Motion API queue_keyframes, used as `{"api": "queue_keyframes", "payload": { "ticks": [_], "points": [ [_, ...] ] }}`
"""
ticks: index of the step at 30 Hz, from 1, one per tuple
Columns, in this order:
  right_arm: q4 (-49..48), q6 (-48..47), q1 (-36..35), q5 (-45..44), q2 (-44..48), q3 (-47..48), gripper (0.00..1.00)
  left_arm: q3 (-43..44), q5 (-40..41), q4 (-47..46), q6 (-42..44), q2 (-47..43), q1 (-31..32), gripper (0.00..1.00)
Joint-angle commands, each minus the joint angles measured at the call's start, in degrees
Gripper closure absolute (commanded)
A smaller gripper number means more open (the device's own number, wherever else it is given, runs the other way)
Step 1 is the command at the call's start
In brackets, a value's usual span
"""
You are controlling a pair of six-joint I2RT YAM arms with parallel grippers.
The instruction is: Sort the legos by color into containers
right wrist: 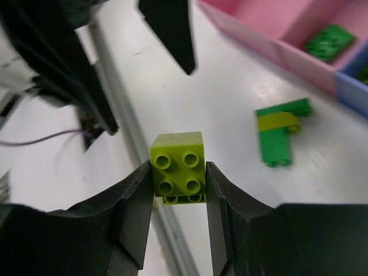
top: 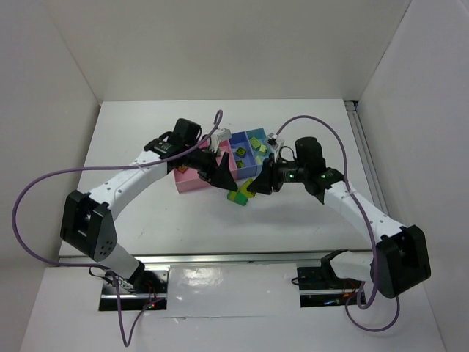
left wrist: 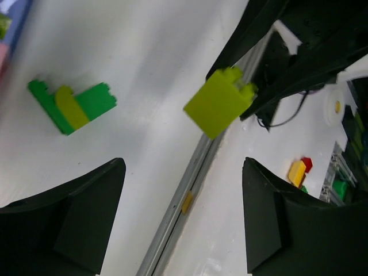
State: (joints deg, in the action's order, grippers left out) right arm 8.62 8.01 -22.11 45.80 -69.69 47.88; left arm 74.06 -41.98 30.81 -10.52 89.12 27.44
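**Right gripper [right wrist: 178,187] clamped on lime brick [right wrist: 178,164]; left gripper [left wrist: 184,224] wide, empty**

- Right: fingers [right wrist: 135,213] pinch the lime brick on two opposite sides. It is a 2x2 with its studs facing the wrist camera. The brick sits right at the fingertips, and both wrist views suggest it is off the table [top: 146,139].
- Left: jaws spread wide with nothing between them. From its wrist camera the lime brick hangs ahead of the gap between its fingers [left wrist: 75,230]. The right gripper's dark fingers are behind the brick.
- Loose green cluster [right wrist: 279,135]: dark green bricks with one yellow-green piece across them, lying flat on the table.
  - From the right gripper it is ahead and off to the right in view, apart from the held brick.
  - From the left gripper it is ahead and off to the left in view.
  - In the overhead view it lies just beside the right fingertips, between the two grippers.
- Tray [top: 189,183]: beyond the cluster as seen from the right gripper.
  - The pink compartment [right wrist: 276,23] holds one dark green brick [right wrist: 329,41].
  - The periwinkle compartment [top: 242,165] and light blue compartment [top: 255,133] hold a few small yellow-green bricks. The count is not readable.
  - In the overhead view the left gripper overlaps the pink compartment.
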Motion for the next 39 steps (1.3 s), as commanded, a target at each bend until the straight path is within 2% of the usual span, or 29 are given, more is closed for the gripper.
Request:
{"api": "queue_keyframes", "payload": {
  "ticks": [1,6,10,14,15,17,24,27,30,34,35,39],
  "points": [
    [-1.4,1.4,0.1,14.6,0.6,1.1,0.88,-0.3,-10.9,-4.2,4.2,-1.8,0.9,0.16],
    [-4.2,3.5,0.7,19.1,0.1,1.6,0.87,0.2,-13.1,-4.8,5.8,-1.1,3.4,0.16],
    [-6.3,4.9,0.7,19.6,-0.4,1.6,0.87,-0.4,-18.7,-6.5,6.3,-0.6,4.0,0.21],
    [-8.4,6.2,0.7,19.6,-1.0,1.1,0.87,-0.9,-20.9,-7.0,6.3,-0.6,4.0,0.34],
    [-8.4,6.8,0.7,19.6,-1.0,1.1,0.87,-0.9,-21.4,-7.0,6.3,-0.6,4.5,0.41],
    [-9.1,6.8,0.7,19.6,-1.0,1.1,0.87,-0.9,-21.4,-7.0,6.3,-0.6,4.6,0.50],
    [-13.4,10.4,0.7,20.2,-1.0,0.5,0.87,-0.9,-21.4,-7.0,6.8,-0.1,4.6,0.53],
    [-13.9,10.9,0.7,20.2,-1.0,0.5,0.87,-0.9,-22.4,-7.0,6.3,0.4,4.6,0.69],
    [-13.8,10.9,1.2,20.2,-0.4,0.5,0.87,-0.9,-22.4,-7.0,6.3,0.4,4.6,0.79],
    [-13.2,10.4,1.8,18.8,0.2,0.5,0.87,-0.9,-21.8,-7.0,6.3,0.4,4.6,0.97],
    [-11.0,9.1,2.3,16.4,0.8,0.5,0.87,-0.9,-21.8,-7.0,6.3,0.4,4.6,1.00],
    [-7.6,7.9,2.9,7.2,3.6,1.0,0.88,-0.4,-18.1,-4.8,6.8,0.4,3.5,1.00]
  ]
}}
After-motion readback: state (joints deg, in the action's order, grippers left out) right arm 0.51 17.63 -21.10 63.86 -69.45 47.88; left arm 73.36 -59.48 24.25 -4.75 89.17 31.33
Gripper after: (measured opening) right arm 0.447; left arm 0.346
